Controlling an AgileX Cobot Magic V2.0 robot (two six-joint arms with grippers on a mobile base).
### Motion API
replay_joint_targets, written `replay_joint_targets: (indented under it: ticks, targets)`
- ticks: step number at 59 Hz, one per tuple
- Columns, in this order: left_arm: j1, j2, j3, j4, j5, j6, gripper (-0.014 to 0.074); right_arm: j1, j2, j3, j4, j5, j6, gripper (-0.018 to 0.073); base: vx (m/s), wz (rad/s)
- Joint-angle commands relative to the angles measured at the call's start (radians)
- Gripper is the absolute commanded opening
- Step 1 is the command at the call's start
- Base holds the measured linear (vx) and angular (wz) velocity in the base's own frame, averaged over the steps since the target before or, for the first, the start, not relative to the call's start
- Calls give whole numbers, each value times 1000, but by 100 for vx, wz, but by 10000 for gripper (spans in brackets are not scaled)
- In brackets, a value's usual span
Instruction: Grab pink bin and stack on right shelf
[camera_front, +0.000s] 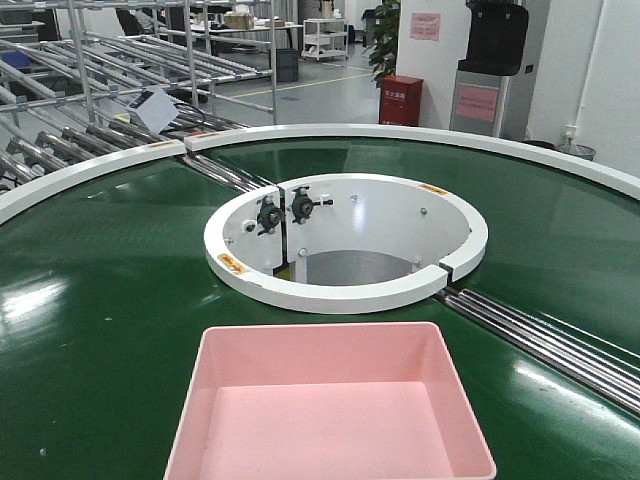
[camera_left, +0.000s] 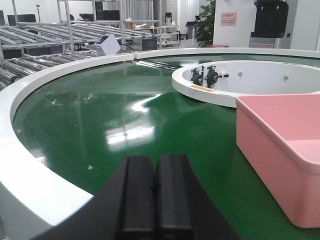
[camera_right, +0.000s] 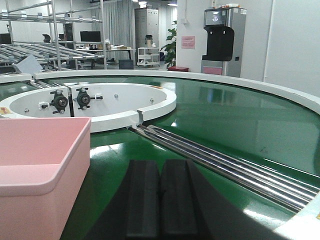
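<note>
One green belt (camera_front: 100, 320) curves round one white ring (camera_front: 330, 297), carrying a single pink bin (camera_front: 330, 420) at its near edge, directly in front of the robot. The bin sits open side up, flat on the belt and empty, which leaves its rolled rim free on both long sides. That appears to be why the two arms flank it. The left claw (camera_left: 155, 200) hovers low over the belt with the bin just to its right, and the right claw (camera_right: 161, 200) mirrors it on the other side. Both claws are pressed together, pinching nothing and clear of the bin. They would need to spread before any grasp. Two black bearings (camera_front: 270, 215) are bolted inside the ring. The right shelf appears in none of the views.
</note>
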Motion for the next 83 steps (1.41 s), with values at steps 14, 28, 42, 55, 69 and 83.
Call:
replay_joint_targets:
  ticks: [14, 28, 42, 55, 69, 83]
  targets:
    - [2, -20, 13, 0, -86, -4, -6, 0, -12, 5, -3, -80, -11, -9, 0, 0]
    - [2, -20, 13, 0, -86, -4, -6, 0, -12, 5, -3, -80, -11, -9, 0, 0]
    - [0, -20, -41, 0, -175, -7, -6, 0, -11, -62, -2, -249, 8, -9, 0, 0]
    - [1, 82, -416, 0, 89, 2, -6, 0, 165, -503, -13, 298, -14, -9, 0, 0]
    - [1, 327, -665, -23, 577, 46, -6, 0, 488, -764, 55, 773, -136, -9, 0, 0]
    - [-1, 482, -675, -53, 672, 93, 111, 22, 709, -778, 157, 829, -202, 88, 0, 0]
